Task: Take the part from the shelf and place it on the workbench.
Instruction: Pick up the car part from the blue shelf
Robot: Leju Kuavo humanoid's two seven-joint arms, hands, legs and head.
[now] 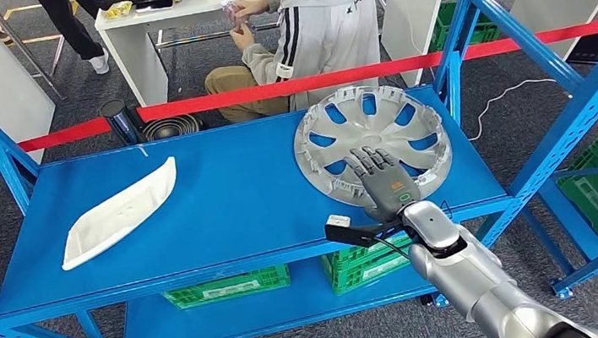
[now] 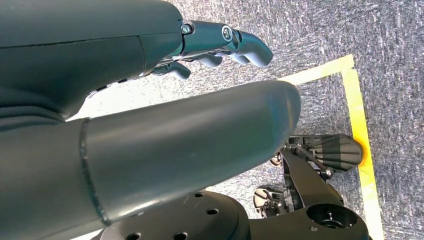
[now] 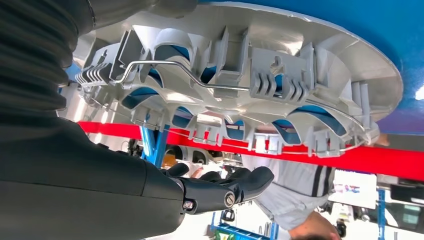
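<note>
White trim panel lies on the blue shelf (left side); person crouches behind.

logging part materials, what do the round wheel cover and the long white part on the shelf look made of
Wheel cover: looks like moulded plastic with silver paint; ribs and clips show on its inside face, plus a thin metal wire ring. Long white part: probably plastic, plain matte white; uncertain from here.
</note>
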